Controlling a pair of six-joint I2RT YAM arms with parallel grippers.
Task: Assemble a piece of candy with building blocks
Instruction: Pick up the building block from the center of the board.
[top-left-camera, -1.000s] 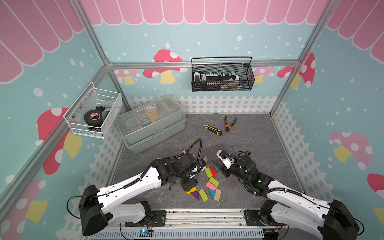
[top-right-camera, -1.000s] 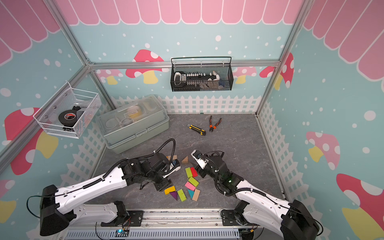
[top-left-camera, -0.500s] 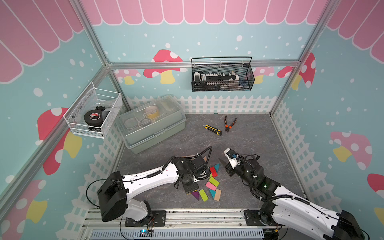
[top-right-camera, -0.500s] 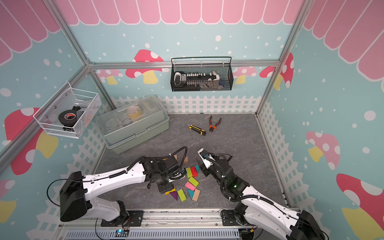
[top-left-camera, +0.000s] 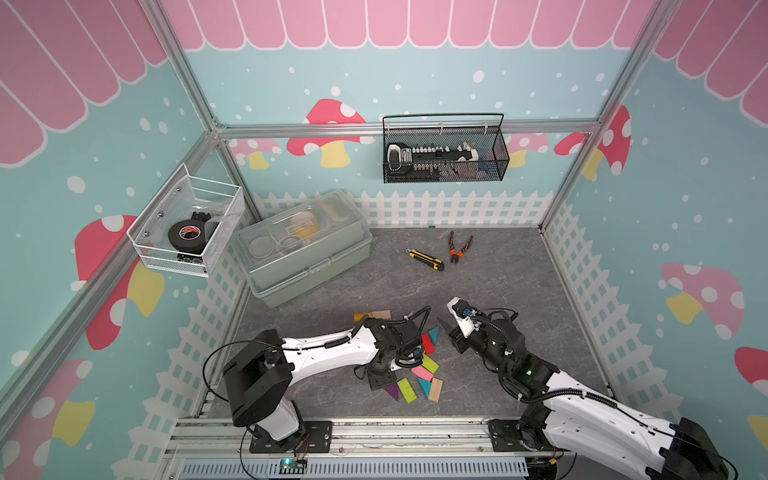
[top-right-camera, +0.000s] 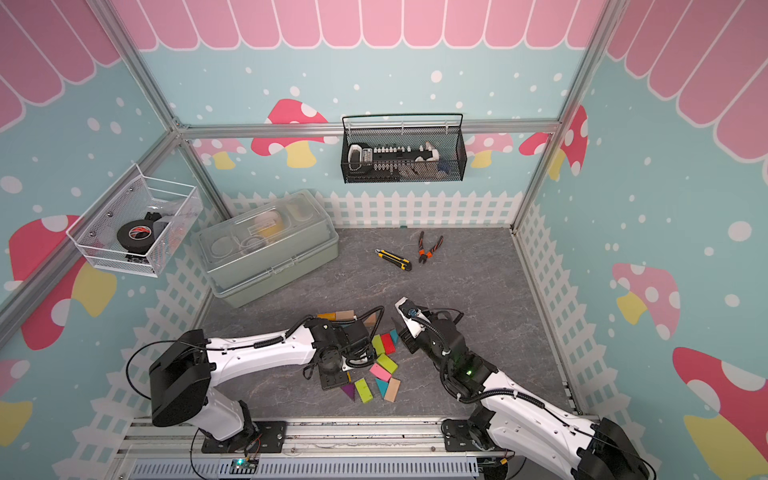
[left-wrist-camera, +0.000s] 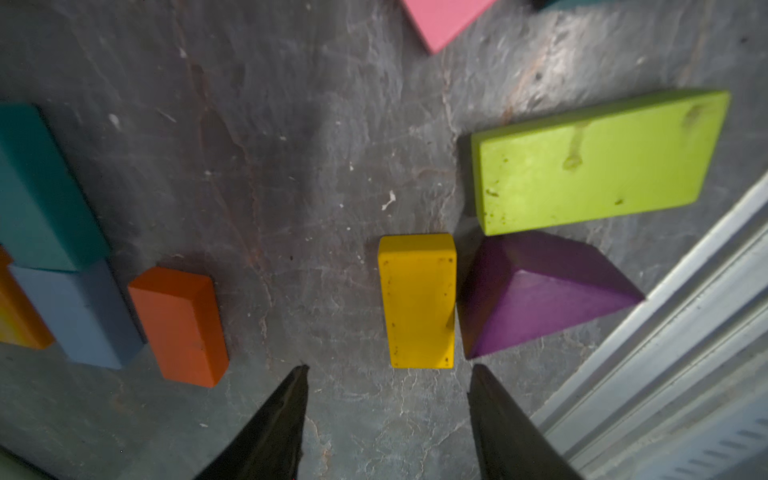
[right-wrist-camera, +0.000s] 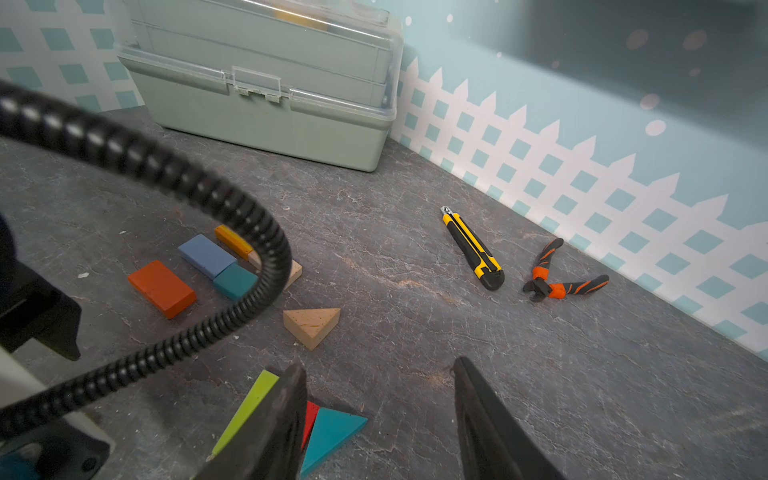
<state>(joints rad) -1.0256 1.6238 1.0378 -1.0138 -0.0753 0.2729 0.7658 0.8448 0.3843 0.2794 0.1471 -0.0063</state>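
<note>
With its jaws parted and empty, the left gripper (left-wrist-camera: 388, 368) hangs just short of the yellow block (left-wrist-camera: 417, 299), a small, light, rigid painted piece touching the purple wedge (left-wrist-camera: 536, 295), probably best pinched across its narrow long sides.

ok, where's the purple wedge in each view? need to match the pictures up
Top views: purple wedge sits at the near end of the block cluster, close to the front rail, in both top views.
Left wrist: purple wedge lies right beside the yellow block, ahead of the fingertips.
Right wrist: not in it.
Shared landmark: the lime green block lies next to the wedge in all three.
</note>
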